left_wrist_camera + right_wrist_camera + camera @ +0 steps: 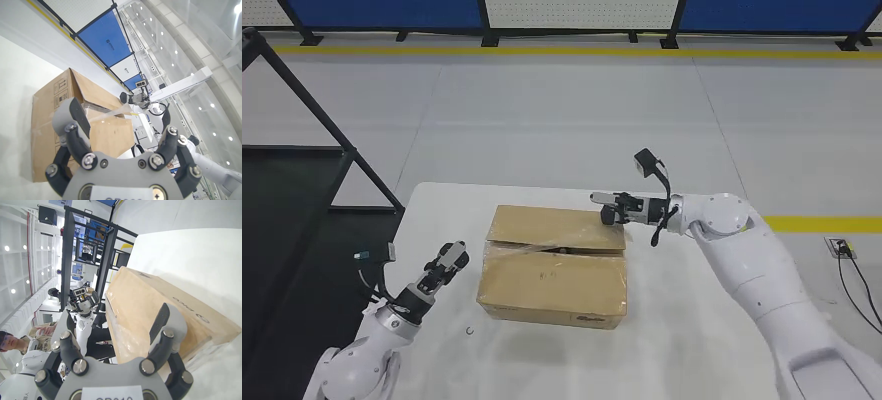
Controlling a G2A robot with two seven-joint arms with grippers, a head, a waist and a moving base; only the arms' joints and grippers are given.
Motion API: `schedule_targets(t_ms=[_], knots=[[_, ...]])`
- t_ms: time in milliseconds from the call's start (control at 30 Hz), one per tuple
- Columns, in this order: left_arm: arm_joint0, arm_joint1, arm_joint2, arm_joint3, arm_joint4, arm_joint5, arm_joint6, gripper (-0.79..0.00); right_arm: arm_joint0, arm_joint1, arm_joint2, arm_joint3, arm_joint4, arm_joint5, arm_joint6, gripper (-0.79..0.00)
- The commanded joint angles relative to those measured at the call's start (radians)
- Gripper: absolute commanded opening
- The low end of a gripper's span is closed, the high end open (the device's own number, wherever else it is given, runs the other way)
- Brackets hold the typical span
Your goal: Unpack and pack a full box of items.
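White table (682, 300), cardboard box (554, 265) at centre

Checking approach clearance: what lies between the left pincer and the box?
Only bare table separates the left pincer from the box, seen in the top view.

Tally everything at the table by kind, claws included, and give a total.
Cardboard box: 1
Claws: 2, left claw and right claw
Small dark bit, too small to identify: 1
Total: 4
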Motion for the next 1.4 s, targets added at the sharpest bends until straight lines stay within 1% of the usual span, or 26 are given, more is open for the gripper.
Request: schedule_targets(t_ms=[0, 133, 267, 367, 567, 1000, 1200, 1367], knots=[[0.001, 0.000, 0.001, 0.002, -0.001, 0.001, 0.003, 0.000, 0.017, -0.013, -0.013, 0.027, 0.021, -0.008, 0.052, 0.000], [0.002, 0.002, 0.000, 0.005, -0.003, 0.000, 0.008, 0.000, 0.036, -0.029, -0.014, 0.068, 0.073, -0.054, 0.131, 0.000], [-0.001, 0.002, 0.005, 0.012, -0.003, 0.001, 0.008, 0.000, 0.043, -0.030, 0.003, 0.091, 0.124, -0.097, 0.202, 0.000], [-0.008, 0.003, 0.013, 0.015, -0.003, 0.002, 0.006, 0.000, 0.032, -0.021, 0.013, 0.056, 0.139, -0.082, 0.217, 0.000], [-0.019, 0.004, 0.023, 0.021, 0.000, 0.005, 0.003, 0.000, -0.028, 0.022, 0.044, -0.062, 0.138, -0.066, 0.232, 0.000], [-0.023, 0.008, 0.030, 0.024, 0.003, 0.006, 0.005, 0.000, -0.219, 0.135, 0.130, -0.398, 0.160, 0.000, 0.299, 0.000], [-0.018, 0.009, 0.033, 0.020, 0.007, 0.007, 0.009, 0.000, -0.281, 0.173, 0.161, -0.472, 0.169, -0.003, 0.296, 0.000], [-0.012, 0.011, 0.032, 0.017, 0.009, 0.007, 0.012, 0.000, -0.331, 0.205, 0.222, -0.511, 0.210, -0.016, 0.282, 0.000]])
